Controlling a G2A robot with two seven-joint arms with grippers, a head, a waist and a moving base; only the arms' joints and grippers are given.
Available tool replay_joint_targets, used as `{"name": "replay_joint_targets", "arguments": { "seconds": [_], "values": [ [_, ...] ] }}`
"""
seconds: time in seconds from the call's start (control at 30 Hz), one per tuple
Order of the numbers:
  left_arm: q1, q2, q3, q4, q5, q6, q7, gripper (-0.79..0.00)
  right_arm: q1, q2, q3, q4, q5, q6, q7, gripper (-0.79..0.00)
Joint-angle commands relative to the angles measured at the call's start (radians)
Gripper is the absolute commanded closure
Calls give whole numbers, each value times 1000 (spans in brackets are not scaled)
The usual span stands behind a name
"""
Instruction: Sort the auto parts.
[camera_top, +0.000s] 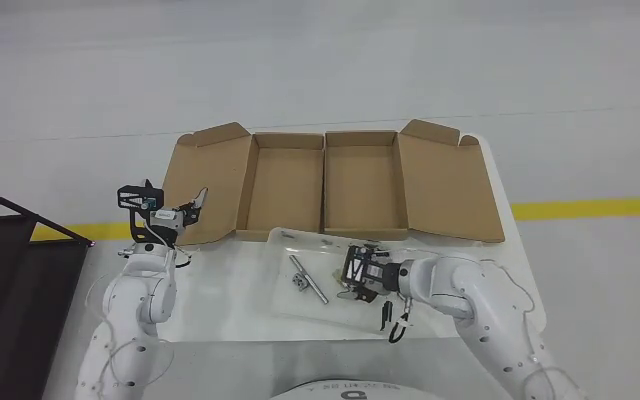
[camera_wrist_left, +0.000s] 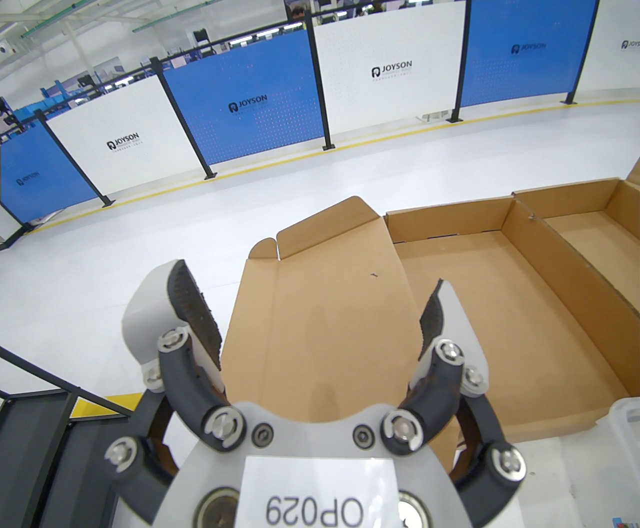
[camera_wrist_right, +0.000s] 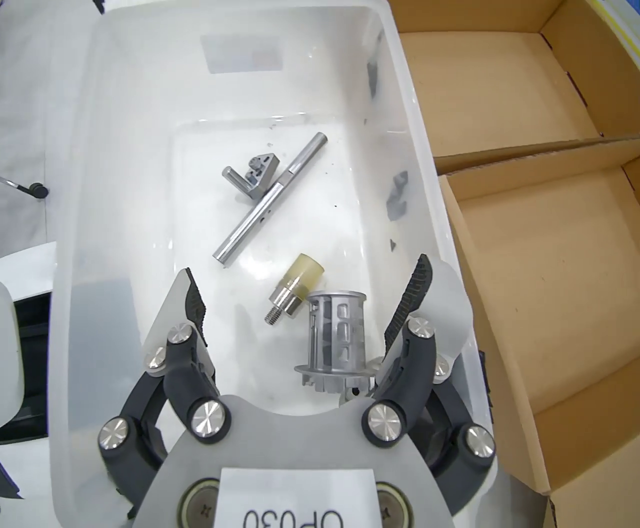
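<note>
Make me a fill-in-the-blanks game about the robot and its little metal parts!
1. The long rod lies inside a clear plastic ____.
2. The right gripper has its jaws ____.
3. The left gripper is above a flap of the ____ box.
4. The small bolt has a pale ____ cap.

Missing words: bin; open; cardboard; yellow.

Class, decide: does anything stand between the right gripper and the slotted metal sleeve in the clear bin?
Nothing visible does. The right gripper hangs open over the clear bin, the slotted metal sleeve upright close to one finger. The capped threaded stud lies beside the sleeve, not over it.
</note>
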Motion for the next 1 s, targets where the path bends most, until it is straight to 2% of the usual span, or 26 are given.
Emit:
{"name": "replay_joint_targets", "arguments": {
  "seconds": [0.0, 0.23, 0.27, 0.33, 0.5, 0.57, 0.6, 0.67, 0.73, 0.77, 0.97],
  "values": [
    [0, 0, 0, 0, 0, 0, 0, -785, -9, 3, 10, -5, -15, 27, -5, -785],
    [0, 0, 0, 0, 0, 0, 0, -785, 16, 1, -18, 35, -52, 107, 42, -785],
    [0, 0, 0, 0, 0, 0, 0, -785, 25, -1, -27, 44, -54, 117, 54, -754],
    [0, 0, 0, 0, 0, 0, 0, -785, 42, -4, -44, 58, -46, 128, 72, -754],
    [0, 0, 0, 0, 0, 0, 0, -785, 84, -10, -90, 91, -33, 139, 137, -680],
    [0, 0, 0, 0, 0, 0, 0, -785, 101, -13, -111, 102, -28, 139, 161, -557],
    [0, 0, 0, 0, 0, 0, 0, -785, 109, -15, -121, 108, -25, 140, 171, -388],
    [0, 0, 0, 0, 0, 0, 0, -785, 127, -18, -141, 116, -21, 144, 187, -305],
    [0, 0, 0, 0, 0, 0, 0, -785, 141, -21, -156, 122, -17, 145, 193, -40],
    [0, 0, 0, 0, 0, 0, 0, -785, 146, -22, -162, 121, -14, 144, 190, 0],
    [0, 0, 0, 0, 0, 0, 0, -785, 147, -17, -151, 97, 19, 109, 132, 0]
  ]
}}
